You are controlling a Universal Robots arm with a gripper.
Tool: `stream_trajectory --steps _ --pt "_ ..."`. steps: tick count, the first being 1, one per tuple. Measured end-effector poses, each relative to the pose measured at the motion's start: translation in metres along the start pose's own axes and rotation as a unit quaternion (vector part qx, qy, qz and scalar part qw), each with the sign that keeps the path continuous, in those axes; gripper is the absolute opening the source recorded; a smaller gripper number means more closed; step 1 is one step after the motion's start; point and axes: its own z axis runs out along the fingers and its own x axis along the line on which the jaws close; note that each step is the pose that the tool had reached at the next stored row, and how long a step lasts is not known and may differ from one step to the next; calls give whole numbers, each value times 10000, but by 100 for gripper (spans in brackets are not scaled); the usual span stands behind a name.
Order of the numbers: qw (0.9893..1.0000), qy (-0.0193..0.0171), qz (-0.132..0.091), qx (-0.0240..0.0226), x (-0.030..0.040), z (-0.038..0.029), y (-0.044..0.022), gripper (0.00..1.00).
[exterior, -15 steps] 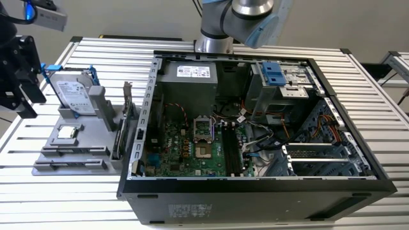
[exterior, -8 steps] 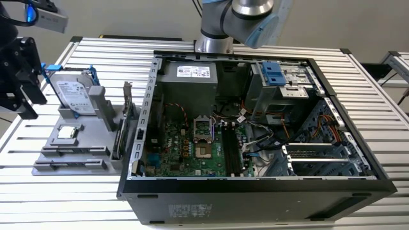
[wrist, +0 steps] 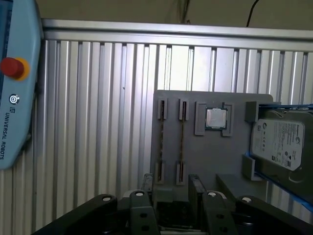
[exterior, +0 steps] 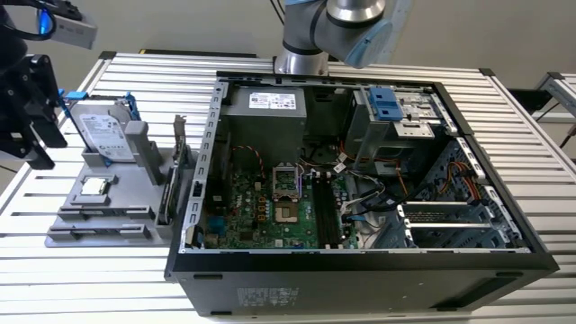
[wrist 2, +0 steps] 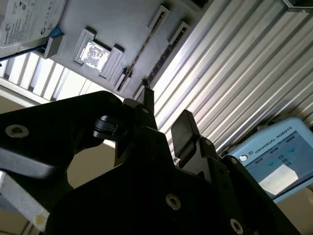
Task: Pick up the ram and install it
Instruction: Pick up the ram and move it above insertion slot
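The ram (wrist: 182,142) stands on edge as a thin dark strip between two slotted posts of the grey holder (wrist: 210,161). In the exterior view the ram (exterior: 167,194) is beside the taller green card (exterior: 185,165) with a metal bracket. In the second wrist view the ram (wrist 2: 143,46) runs past the processor chip (wrist 2: 93,54). My gripper (wrist: 171,188) hangs above the holder's near end, open, with nothing between its black fingers (wrist: 195,185). The gripper (exterior: 32,142) is at the exterior view's far left, apart from the ram. The gripper (wrist 2: 166,115) also looks open here.
The open computer case (exterior: 360,263) lies on the slatted table (exterior: 90,270), its motherboard memory slots (exterior: 326,209) exposed. A silver hard drive (exterior: 101,135) in a blue frame stands on the holder. A teach pendant (wrist: 14,83) lies on the table.
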Motion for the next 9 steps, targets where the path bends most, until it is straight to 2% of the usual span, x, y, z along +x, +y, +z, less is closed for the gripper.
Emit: stream_trajectory --steps 9 --pt "10000 0 0 0 -1 28 0 100"
